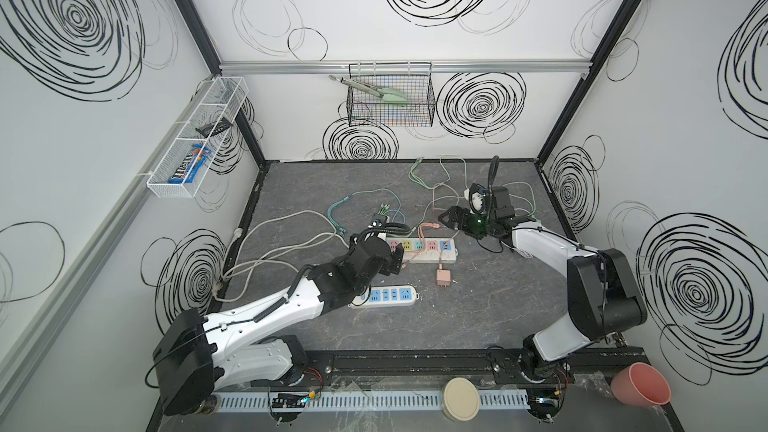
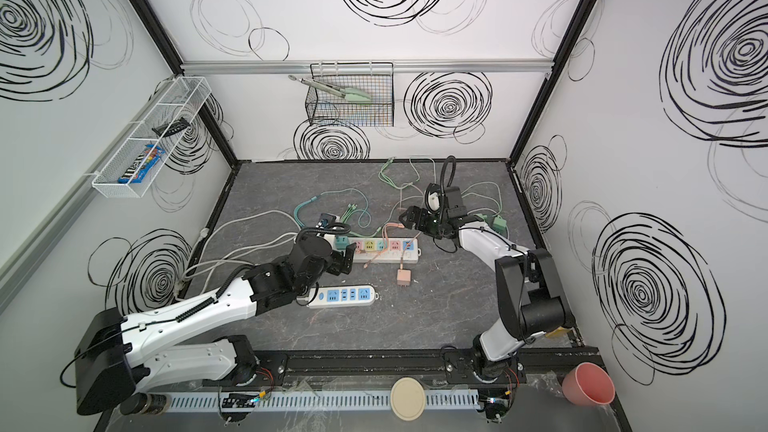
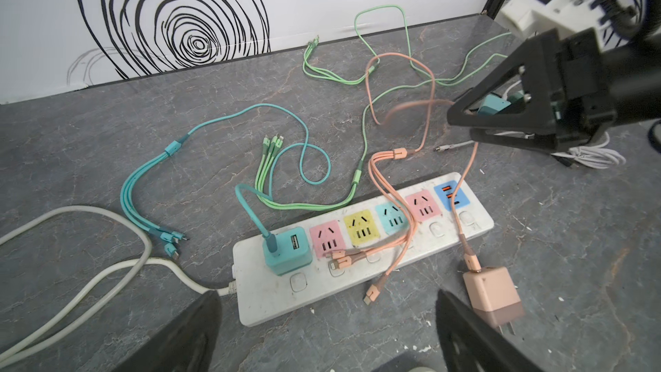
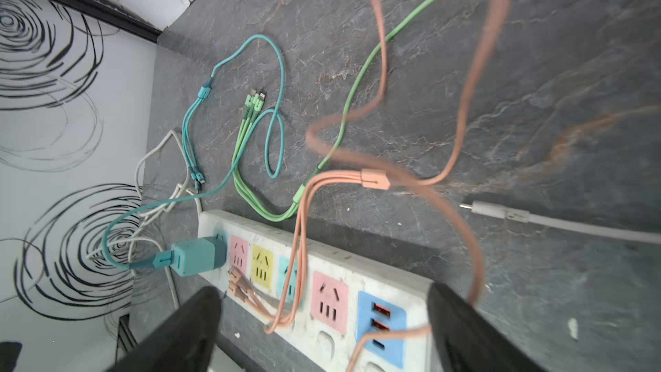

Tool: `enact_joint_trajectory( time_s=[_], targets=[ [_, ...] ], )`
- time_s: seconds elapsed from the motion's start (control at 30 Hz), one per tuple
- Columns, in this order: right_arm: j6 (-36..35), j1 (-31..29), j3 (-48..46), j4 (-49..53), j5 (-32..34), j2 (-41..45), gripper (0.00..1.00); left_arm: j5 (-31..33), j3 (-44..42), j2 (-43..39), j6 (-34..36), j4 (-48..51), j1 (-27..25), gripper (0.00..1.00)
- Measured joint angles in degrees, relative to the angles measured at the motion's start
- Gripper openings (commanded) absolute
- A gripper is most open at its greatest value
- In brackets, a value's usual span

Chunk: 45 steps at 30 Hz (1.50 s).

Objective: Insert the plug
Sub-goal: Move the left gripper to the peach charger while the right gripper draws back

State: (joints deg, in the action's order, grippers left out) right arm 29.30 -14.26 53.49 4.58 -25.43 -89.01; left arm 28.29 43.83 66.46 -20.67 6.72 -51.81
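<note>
Left tool point(image 3: 327, 297) jaws wide, empty; right tool point(image 4: 322, 295) likewise. Pink plug point(image 1: 441, 277) loose on desk point(image 1: 457, 317), 5 o'clock of power strip point(image 1: 424, 259). Looks light, rigid, smooth; pinch flat sides, prongs clear.

Edge clutter, seen in both top views.
Green-tipped tongs point(image 1: 374, 89) are lying across the black wire basket point(image 1: 419, 116) hanging at upper centre. A candy pack point(image 1: 189, 168) is sitting in the lowest compartment of the white wire basket point(image 1: 170, 192) at left, with a dark object point(image 1: 214, 128) resting in the middle one. A pink cup point(image 1: 640, 384) is sitting at lower right, and a cream round lid point(image 1: 460, 398) is lying at bottom centre.
</note>
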Motion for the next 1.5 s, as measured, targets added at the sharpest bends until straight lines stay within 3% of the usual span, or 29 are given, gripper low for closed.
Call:
enact_joint_trajectory(
  time_s=[0.23, 0.53, 0.8, 0.93, 1.27, 1.43, 1.5],
  targets=[
    [-4.31, 1.09, -1.18, 4.2, 2.54, 7.67, 0.97, 2.03, 1.36, 2.08, 1.6, -0.11, -2.49, 0.96],
    [-5.64, 1.14, -9.01, 6.29, 5.38, 16.68, 0.97, -0.37, 2.47, 6.56, 1.38, 0.09, -4.2, 0.96],
    [-6.21, 1.2, -11.58, 8.26, 10.84, 22.23, 0.97, 3.17, 5.4, 12.17, 4.46, 0.68, -17.94, 0.96],
    [-5.79, 1.77, -12.57, 8.46, 15.02, 25.88, 0.97, 3.04, 8.33, 17.29, 5.05, 0.79, -21.53, 0.96],
    [-3.89, 2.32, -20.37, 5.46, 26.6, 39.65, 0.97, -7.08, 17.29, 31.8, 3.3, 4.44, -21.24, 1.0],
    [-4.31, 2.97, -21.49, 4.74, 28.96, 44.74, 0.97, -8.96, 21.53, 37.0, 1.46, 7.52, -21.27, 0.85],
    [-4.68, 3.06, -21.55, 4.52, 28.94, 45.33, 0.97, -8.72, 22.67, 38.23, 0.2, 8.7, -21.14, 0.86]
  ],
)
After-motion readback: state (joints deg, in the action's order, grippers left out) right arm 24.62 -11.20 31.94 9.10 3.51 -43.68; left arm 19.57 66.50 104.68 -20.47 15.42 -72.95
